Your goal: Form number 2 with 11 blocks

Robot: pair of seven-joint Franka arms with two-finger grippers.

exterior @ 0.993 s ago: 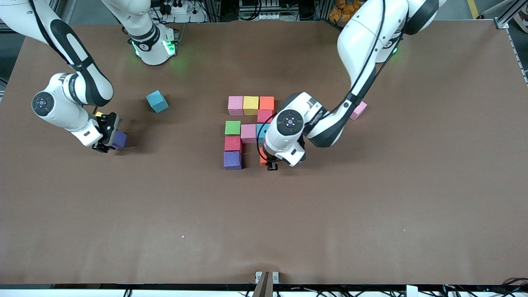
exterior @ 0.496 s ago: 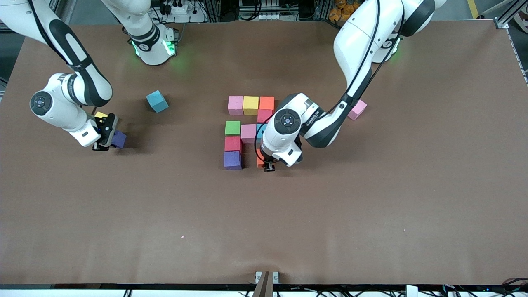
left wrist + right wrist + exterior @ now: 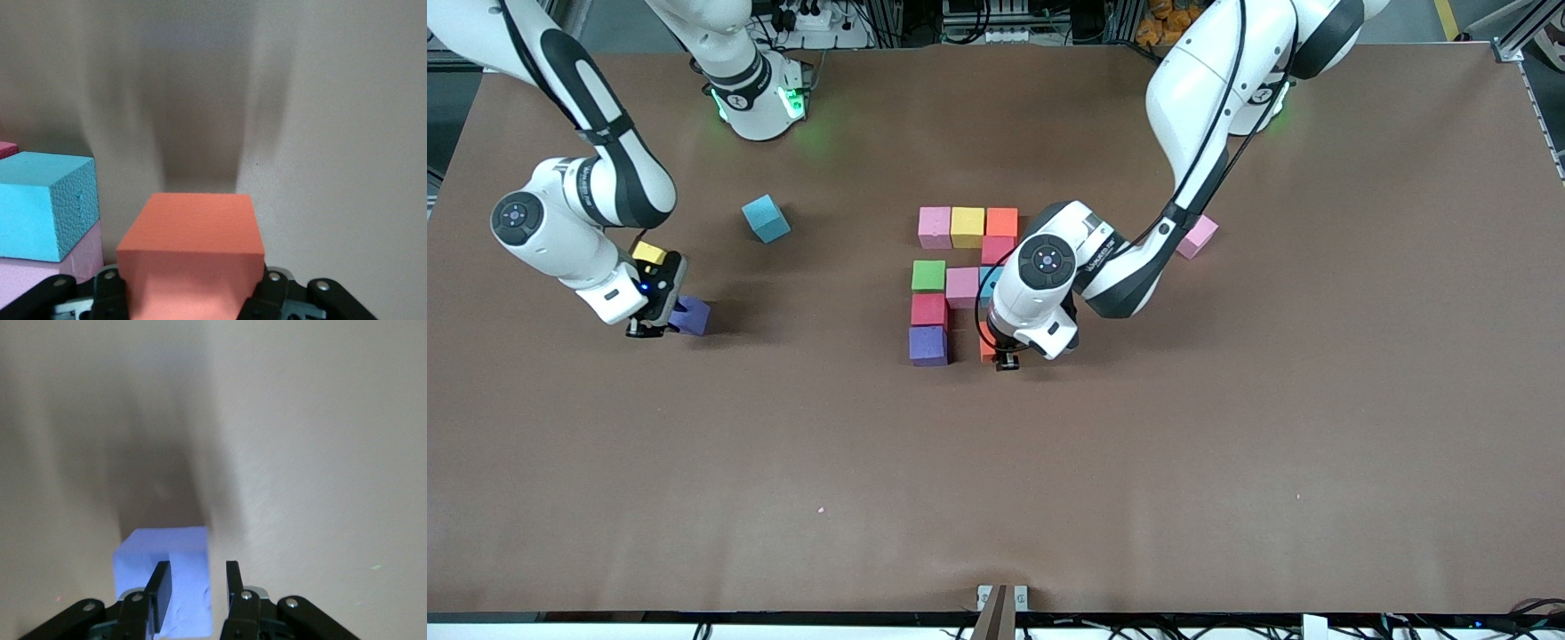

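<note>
The partly built number 2 (image 3: 960,267) lies mid-table: pink, yellow and orange blocks in a row, then a red one, a green-pink-blue row, a red block (image 3: 929,310) and a purple block (image 3: 928,345). My left gripper (image 3: 1003,357) is shut on an orange block (image 3: 193,233), low beside that purple block with a one-cube gap between them. At the right arm's end, my right gripper (image 3: 197,570) is shut on a loose purple block (image 3: 694,316), pinching one side of it; the foam is dented. The left arm hides part of the blue block (image 3: 40,200).
Loose blocks lie around: a yellow one (image 3: 647,252) next to the right gripper, a blue one (image 3: 766,218) farther from the camera, a pink one (image 3: 1199,236) toward the left arm's end, half under that arm.
The right gripper's fingers have shut on the loose purple block, and it has shifted a little toward the front camera. The left gripper edged toward the figure's purple block, then held still.
</note>
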